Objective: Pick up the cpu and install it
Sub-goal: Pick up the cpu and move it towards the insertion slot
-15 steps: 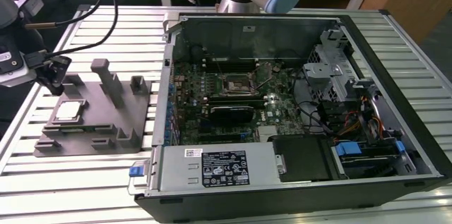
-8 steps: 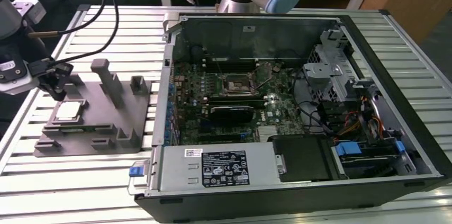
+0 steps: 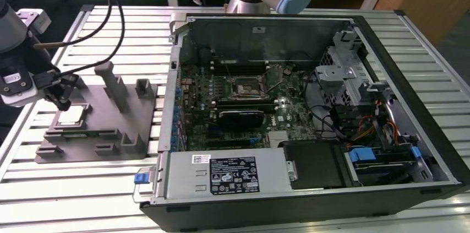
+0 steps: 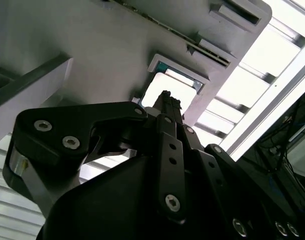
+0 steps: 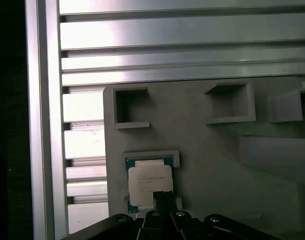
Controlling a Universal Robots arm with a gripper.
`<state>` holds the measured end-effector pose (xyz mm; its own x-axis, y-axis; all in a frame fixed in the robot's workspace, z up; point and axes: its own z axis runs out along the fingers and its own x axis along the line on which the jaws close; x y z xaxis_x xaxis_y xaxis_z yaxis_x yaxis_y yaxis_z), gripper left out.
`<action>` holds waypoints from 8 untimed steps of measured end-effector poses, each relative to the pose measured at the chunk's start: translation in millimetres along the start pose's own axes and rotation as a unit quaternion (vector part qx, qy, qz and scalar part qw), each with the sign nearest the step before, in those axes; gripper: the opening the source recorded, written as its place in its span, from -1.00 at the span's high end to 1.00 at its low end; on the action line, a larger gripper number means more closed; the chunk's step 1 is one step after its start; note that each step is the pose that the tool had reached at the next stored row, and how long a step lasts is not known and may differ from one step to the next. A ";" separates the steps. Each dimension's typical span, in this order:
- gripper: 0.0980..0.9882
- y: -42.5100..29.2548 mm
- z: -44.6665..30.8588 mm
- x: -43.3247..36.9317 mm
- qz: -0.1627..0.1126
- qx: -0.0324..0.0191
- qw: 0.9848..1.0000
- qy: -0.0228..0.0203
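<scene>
- In the exterior view we see the gripper (image 3: 63, 103) hanging just above the cpu (image 3: 71, 116). The cpu lies flat in a shallow pocket of the grey fixture (image 3: 74, 153), close to that fixture's edge on the exterior view's left. The open computer case (image 3: 279, 37) stands beyond the opposite edge.
- In the second wrist view the gripper (image 4: 165, 97) has its fingers drawn together into one narrow tip with nothing between them. The tip is aimed at the cpu (image 4: 180, 82) in its rimmed pocket. We judge the pick-up to be at its approach, and the tip should come squarely over the chip's middle rather than its border.
- In the first wrist view the gripper (image 5: 162, 199) overlaps the near edge of the cpu (image 5: 149, 180), so it looks off centre to us. We cannot tell whether they touch. We would keep the chip level and raise it straight out of the pocket, so no corner catches the rim.
</scene>
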<state>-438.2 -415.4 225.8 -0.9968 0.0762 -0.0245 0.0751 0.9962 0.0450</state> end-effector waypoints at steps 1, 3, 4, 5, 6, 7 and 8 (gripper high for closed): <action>0.98 -0.5 1.8 0.1 0.000 0.000 1.000 0.000; 0.98 -1.6 5.4 0.3 0.000 0.000 1.000 0.000; 0.98 -2.0 7.3 0.5 0.000 0.000 1.000 0.000; 0.98 -2.2 9.1 0.7 0.000 0.000 1.000 0.000; 0.98 -2.4 10.9 0.8 0.000 0.000 1.000 0.000; 0.98 -2.5 12.5 0.9 0.000 0.000 1.000 0.000; 0.98 -2.6 14.2 1.1 0.000 0.000 1.000 0.000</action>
<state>-439.0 -417.3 211.4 -0.9968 0.0762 -0.0244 0.0750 0.9961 0.0457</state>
